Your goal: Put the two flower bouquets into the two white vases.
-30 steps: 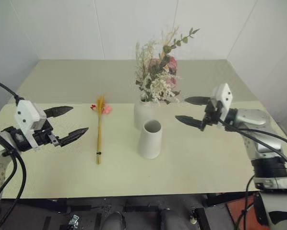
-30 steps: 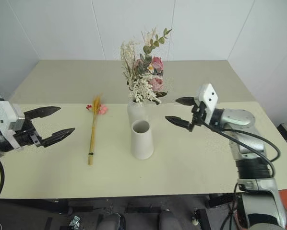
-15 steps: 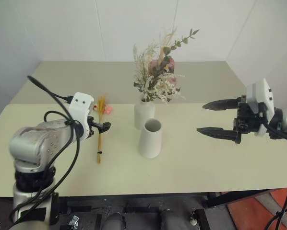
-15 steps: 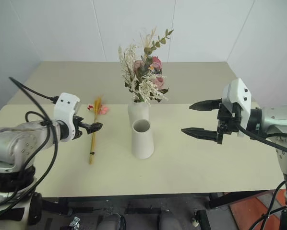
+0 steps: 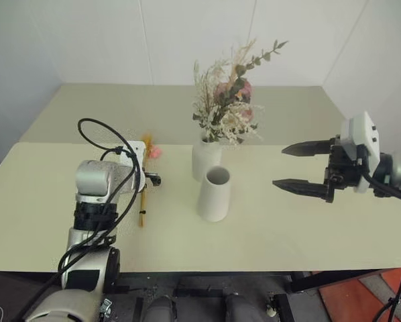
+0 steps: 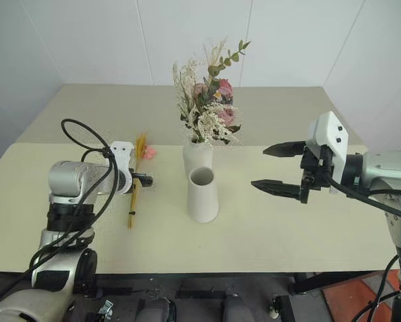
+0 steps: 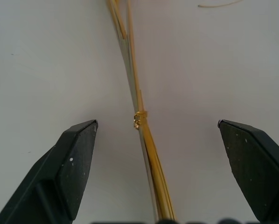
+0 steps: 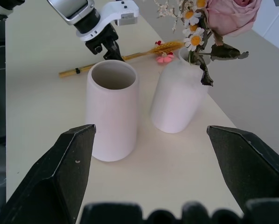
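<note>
Left gripper (image 7: 156,135), two black fingers spread wide, pointing down at the pale cream tabletop (image 5: 288,228); the slim bundle of yellow-orange wheat stalks with pink-red blossoms (image 6: 135,191) lies flat on the table and runs between the two fingers, its small tie (image 7: 139,119) midway between the tips, with neither finger touching it. In the head views the left arm is bent steeply, forearm raised and wrist folded over, so that the gripper hangs just above the lower half of the stalks; a black cable loops over the arm.

Right gripper (image 5: 301,168), black fingers likewise wide apart and holding nothing, is carried level above the right side of the table, pointing toward the vases and well apart from them; the arm reaches in from the right edge.

Between the two grippers stand the vases. The matte white tapered vase with a wide mouth (image 8: 112,112) is empty and upright, nearer the robot. Just behind it, close but apart, the matte white narrow-necked vase (image 8: 179,95) holds the bushy bouquet of pink roses, cream sprigs and green leaves (image 5: 227,100), which stands upright.
</note>
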Robot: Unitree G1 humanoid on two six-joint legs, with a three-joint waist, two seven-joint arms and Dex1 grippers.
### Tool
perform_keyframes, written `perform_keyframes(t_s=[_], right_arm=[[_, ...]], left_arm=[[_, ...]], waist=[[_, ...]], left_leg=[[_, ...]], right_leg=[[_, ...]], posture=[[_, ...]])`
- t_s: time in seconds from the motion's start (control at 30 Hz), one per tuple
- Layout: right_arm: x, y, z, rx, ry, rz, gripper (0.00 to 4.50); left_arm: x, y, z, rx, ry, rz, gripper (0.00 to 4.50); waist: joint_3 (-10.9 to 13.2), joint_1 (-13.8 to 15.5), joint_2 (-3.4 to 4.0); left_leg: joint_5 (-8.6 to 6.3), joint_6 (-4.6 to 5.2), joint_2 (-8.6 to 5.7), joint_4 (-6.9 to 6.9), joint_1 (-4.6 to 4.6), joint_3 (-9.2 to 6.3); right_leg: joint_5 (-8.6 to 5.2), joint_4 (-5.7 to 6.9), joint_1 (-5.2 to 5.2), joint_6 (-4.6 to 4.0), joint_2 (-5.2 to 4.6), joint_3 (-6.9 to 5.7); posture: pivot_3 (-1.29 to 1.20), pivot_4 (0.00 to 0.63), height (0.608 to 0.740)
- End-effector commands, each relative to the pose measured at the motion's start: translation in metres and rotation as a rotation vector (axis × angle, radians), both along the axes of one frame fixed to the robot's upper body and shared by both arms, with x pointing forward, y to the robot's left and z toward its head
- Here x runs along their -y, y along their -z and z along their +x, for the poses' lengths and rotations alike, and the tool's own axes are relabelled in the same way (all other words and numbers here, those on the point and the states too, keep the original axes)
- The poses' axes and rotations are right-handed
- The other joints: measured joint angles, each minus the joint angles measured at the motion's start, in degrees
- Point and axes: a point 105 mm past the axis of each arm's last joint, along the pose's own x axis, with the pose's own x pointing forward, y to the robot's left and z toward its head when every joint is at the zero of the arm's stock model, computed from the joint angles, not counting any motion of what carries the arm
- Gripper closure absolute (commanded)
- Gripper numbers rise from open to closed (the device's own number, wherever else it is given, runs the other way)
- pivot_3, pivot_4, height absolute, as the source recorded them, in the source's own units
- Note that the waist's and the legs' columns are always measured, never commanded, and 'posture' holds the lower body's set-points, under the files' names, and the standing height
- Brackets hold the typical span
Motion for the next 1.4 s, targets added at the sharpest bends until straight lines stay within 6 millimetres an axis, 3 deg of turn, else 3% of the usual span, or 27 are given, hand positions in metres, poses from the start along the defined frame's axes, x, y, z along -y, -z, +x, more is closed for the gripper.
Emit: perform_keyframes(t_s=[0.03, 0.5, 0.57, 0.73, 0.9, 1.0, 1.1, 1.27, 1.4], right_arm=[[0.004, -0.01, -0.005, 0.051, 0.021, -0.007, 0.01], [0.008, -0.007, -0.01, 0.05, 0.04, -0.01, 0.0], [0.009, -0.009, -0.014, 0.049, 0.028, -0.011, 0.0], [0.016, -0.013, -0.022, 0.052, 0.018, -0.014, 0.0], [0.033, -0.021, -0.037, 0.035, 0.034, -0.005, 0.0], [0.045, -0.019, -0.045, 0.011, 0.05, -0.019, 0.0], [0.054, -0.014, -0.051, -0.002, 0.064, -0.037, 0.0], [0.065, -0.005, -0.057, -0.01, 0.102, -0.045, 0.0], [0.071, 0.0, -0.058, -0.004, 0.154, -0.046, 0.0]], left_arm=[[-0.002, -0.01, 0.009, 0.03, -0.037, -0.005, 0.0], [-0.001, -0.011, 0.022, 0.013, -0.079, -0.064, 4.38], [-0.004, -0.015, 0.024, 0.042, -0.086, -0.043, 4.44], [-0.013, -0.046, 0.028, 0.252, -0.104, -0.044, 4.44], [-0.021, -0.126, 0.006, 0.601, 0.01, -0.294, 4.44], [-0.015, -0.181, -0.025, 0.85, 0.217, -0.493, 4.44], [-0.01, -0.215, -0.057, 1.024, 0.427, -0.612, 4.44], [0.005, -0.227, -0.086, 1.11, 0.7, -0.732, 4.44], [0.02, -0.222, -0.09, 1.121, 0.838, -0.834, 4.44]], waist=[[0.0, 0.0, 0.0], [0.0, 0.1, 0.0], [0.0, 0.1, 0.0], [0.0, 0.1, -0.02], [0.0, 0.0, -0.03], [0.0, 0.0, -0.03], [0.0, 0.0, -0.02], [0.0, 0.1, -0.02], [0.0, 0.1, -0.03]], left_leg=[[0.0, 0.0, 0.0, 0.0, -0.01, 0.0], [0.0, 0.0, -0.03, 0.08, -0.02, -0.02], [0.0, 0.0, -0.04, 0.08, -0.01, -0.02], [0.0, -0.01, -0.02, 0.08, -0.06, -0.02], [0.0, 0.0, -0.02, 0.08, -0.11, -0.03], [0.0, -0.01, -0.01, 0.08, -0.07, 0.0], [0.0, -0.01, 0.0, 0.12, 0.0, 0.01], [0.0, -0.01, -0.02, 0.23, 0.1, 0.02], [0.0, -0.01, -0.02, 0.24, 0.14, 0.03]], right_leg=[[0.0, 0.0, -0.01, 0.0, 0.0, 0.0], [0.01, 0.01, 0.03, 0.04, -0.03, -0.01], [0.02, 0.02, 0.03, 0.04, -0.03, -0.01], [0.02, 0.0, 0.01, 0.04, -0.03, -0.01], [0.02, 0.0, -0.04, 0.04, -0.04, 0.0], [0.02, 0.0, 0.0, 0.05, -0.05, 0.01], [0.01, 0.01, 0.09, 0.05, -0.05, 0.0], [0.02, 0.04, 0.25, 0.1, -0.04, -0.01], [0.02, 0.02, 0.3, 0.12, -0.03, 0.0]], posture=[[0.0, 0.15, 0.74], [0.0, 0.15, 0.74], [0.0, 0.15, 0.74], [0.0, 0.15, 0.74], [0.0, 0.15, 0.74], [0.0, 0.15, 0.74], [0.0, 0.15, 0.74], [0.0, 0.15, 0.74], [0.0, 0.15, 0.74]])
